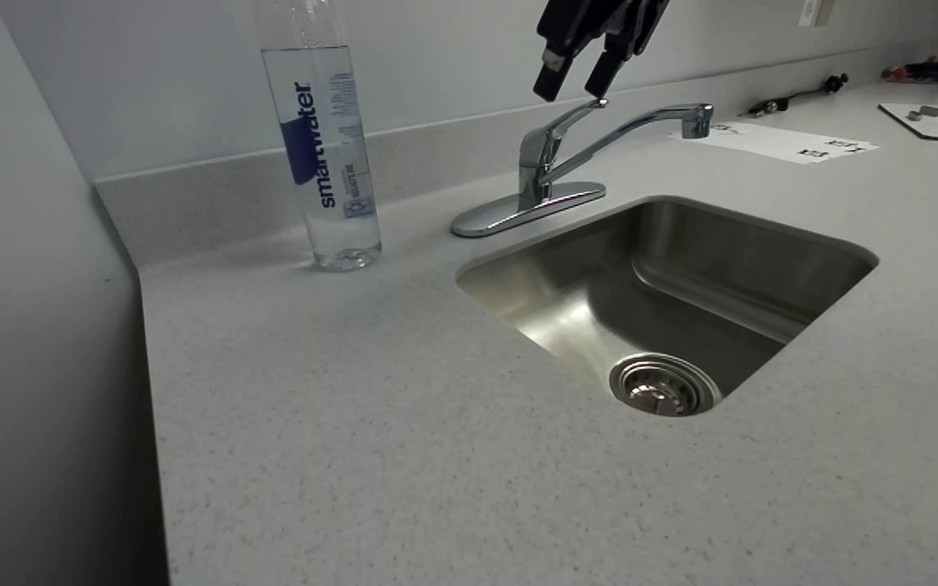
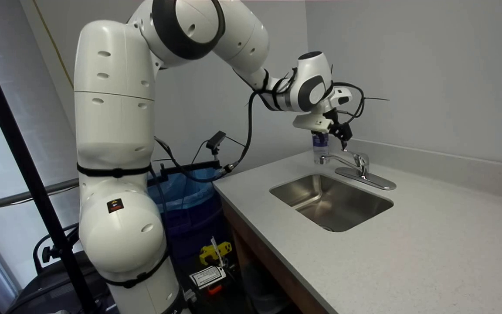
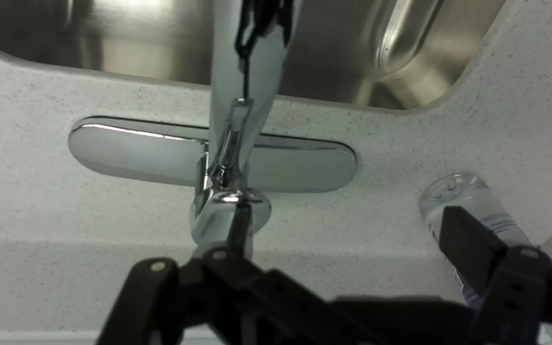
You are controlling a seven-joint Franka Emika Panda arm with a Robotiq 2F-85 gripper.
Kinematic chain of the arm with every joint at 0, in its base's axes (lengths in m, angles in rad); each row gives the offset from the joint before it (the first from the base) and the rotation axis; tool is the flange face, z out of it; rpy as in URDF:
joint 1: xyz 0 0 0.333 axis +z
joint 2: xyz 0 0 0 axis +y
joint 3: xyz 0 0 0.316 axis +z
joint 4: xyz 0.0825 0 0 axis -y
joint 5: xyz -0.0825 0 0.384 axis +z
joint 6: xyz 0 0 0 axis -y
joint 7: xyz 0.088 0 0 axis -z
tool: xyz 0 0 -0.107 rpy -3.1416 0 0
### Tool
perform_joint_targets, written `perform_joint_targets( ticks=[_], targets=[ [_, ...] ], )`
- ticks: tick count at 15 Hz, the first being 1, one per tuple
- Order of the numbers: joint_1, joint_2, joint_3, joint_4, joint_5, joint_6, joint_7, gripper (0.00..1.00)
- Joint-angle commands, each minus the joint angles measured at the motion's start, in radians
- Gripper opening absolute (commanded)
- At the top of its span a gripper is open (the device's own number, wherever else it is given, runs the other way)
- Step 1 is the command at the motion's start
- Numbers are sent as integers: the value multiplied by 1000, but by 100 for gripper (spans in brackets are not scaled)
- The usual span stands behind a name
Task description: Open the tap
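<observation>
The chrome tap (image 1: 536, 167) stands on its oval base plate behind the sink. Its spout reaches over the sink and its short lever (image 1: 573, 119) slants up from the body. The tap also shows in an exterior view (image 2: 361, 165) and in the wrist view (image 3: 233, 139). My gripper (image 1: 573, 91) is open just above the lever, fingers pointing down. One fingertip appears very close to the lever's tip; I cannot tell whether it touches. In the wrist view, the gripper (image 3: 348, 211) has one finger overlapping the tap body and the other overlapping the bottle, with counter and the end of the base plate seen between them.
A tall clear water bottle (image 1: 326, 163) with a blue label stands upright beside the tap, near the side wall. The steel sink (image 1: 705, 232) is set into the counter (image 1: 436, 448). A low backsplash (image 1: 420, 155) runs behind the tap. White paper (image 1: 786, 142) lies farther along.
</observation>
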Motion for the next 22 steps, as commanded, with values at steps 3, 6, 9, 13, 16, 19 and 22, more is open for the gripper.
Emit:
perform_joint_targets(
  ticks=[3, 6, 9, 13, 16, 19, 22],
  targets=[
    [-12, -82, 8, -101, 50, 3, -28, 100],
    [-15, -105, 4, -106, 54, 14, -29, 100],
    [-20, -142, 7, -105, 76, 7, -37, 100],
    [-21, -206, 6, -115, 112, -36, -49, 100],
    [-18, -263, -1, -134, 121, -83, -52, 100],
    [-17, -317, -13, -145, 116, -163, -37, 100],
    [-20, -379, -30, -174, 108, -212, -23, 100]
  ],
)
